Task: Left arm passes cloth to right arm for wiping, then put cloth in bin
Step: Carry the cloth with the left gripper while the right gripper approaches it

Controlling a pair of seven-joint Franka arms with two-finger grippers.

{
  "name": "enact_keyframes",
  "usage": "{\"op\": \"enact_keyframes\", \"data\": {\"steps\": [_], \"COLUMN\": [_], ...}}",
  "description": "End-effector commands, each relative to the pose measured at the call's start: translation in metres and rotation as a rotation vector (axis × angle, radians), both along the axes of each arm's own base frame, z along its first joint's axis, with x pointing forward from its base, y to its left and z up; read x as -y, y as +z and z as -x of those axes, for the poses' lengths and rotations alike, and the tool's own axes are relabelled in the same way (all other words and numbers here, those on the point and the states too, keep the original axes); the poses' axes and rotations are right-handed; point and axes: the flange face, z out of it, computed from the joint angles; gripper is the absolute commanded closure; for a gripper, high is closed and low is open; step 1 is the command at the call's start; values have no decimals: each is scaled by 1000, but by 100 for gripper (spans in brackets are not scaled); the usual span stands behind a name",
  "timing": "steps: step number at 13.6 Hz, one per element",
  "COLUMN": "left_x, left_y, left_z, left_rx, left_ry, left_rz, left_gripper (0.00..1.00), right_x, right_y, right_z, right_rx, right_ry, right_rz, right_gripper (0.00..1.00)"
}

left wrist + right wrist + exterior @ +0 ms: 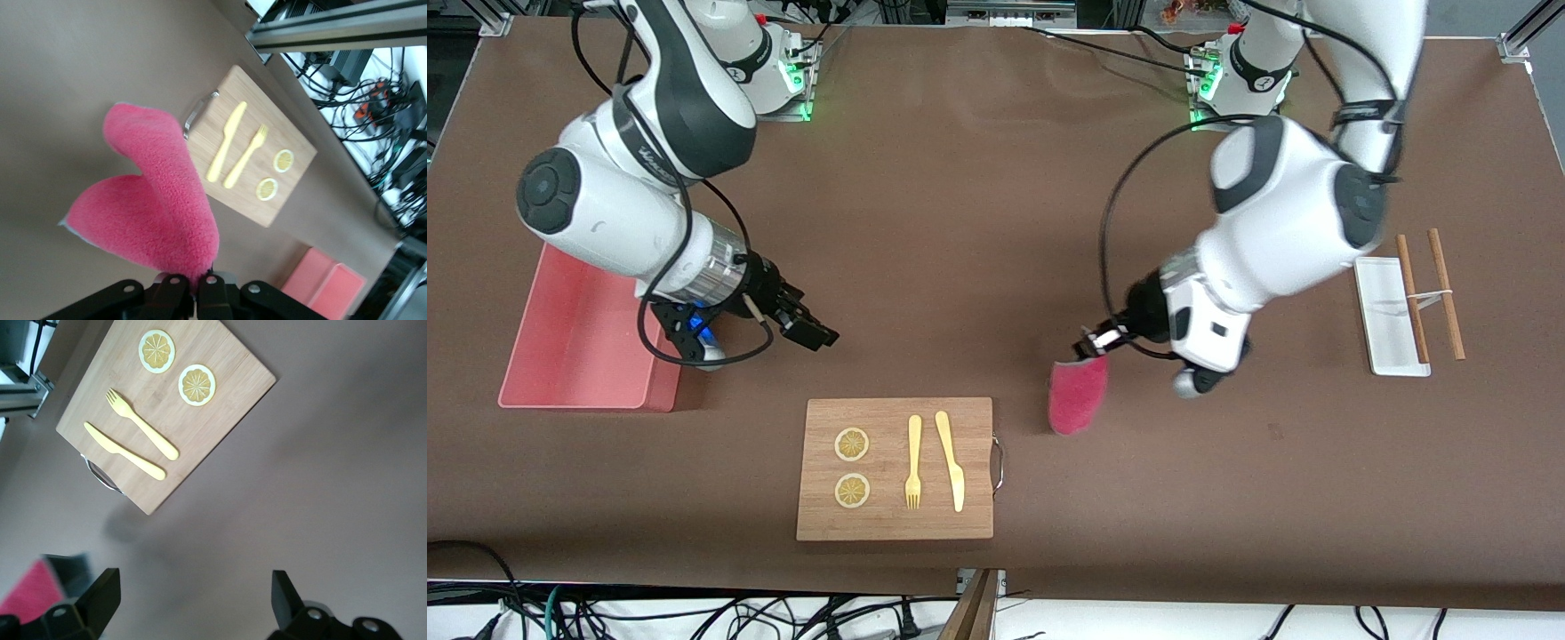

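At nine o'clock on the worktop (978, 222) you see the bin (574, 342); to the right of it the right end effector (805, 324) hangs open-jawed. Toward three o'clock, your left end effector (1092, 345) pinches the cloth (1078, 396), dangling beside the cutting board (895, 468).

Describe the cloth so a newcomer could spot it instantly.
Start at the wooden cutting board with the fork and knife, nearest the front camera. Toward the left arm's end of the table from it, the left gripper is shut on a hanging cloth. It is the only fluffy crimson-pink thing; the pink bin is hard plastic.
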Motion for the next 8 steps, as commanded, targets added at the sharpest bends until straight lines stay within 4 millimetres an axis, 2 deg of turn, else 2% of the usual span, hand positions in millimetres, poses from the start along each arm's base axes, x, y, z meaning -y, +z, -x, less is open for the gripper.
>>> {"op": "enact_keyframes", "data": {"steps": [1, 5, 8], "left_x": [46, 114, 134], "left_y": [-1, -14, -17], "left_z": [12, 37, 50], "left_rx": [-27, -61, -112], "left_ry": [187, 439, 508], "left_rz": [83, 239, 281], "left_gripper": [100, 100, 100], "right_x": [-30, -60, -77], "right_y": [-18, -46, -65], "right_z": [-3, -7, -9], "right_rx": [1, 12, 23], "right_ry": [-85, -165, -208], "right_rz": [-52, -99, -127], "right_gripper": [0, 0, 0]}}
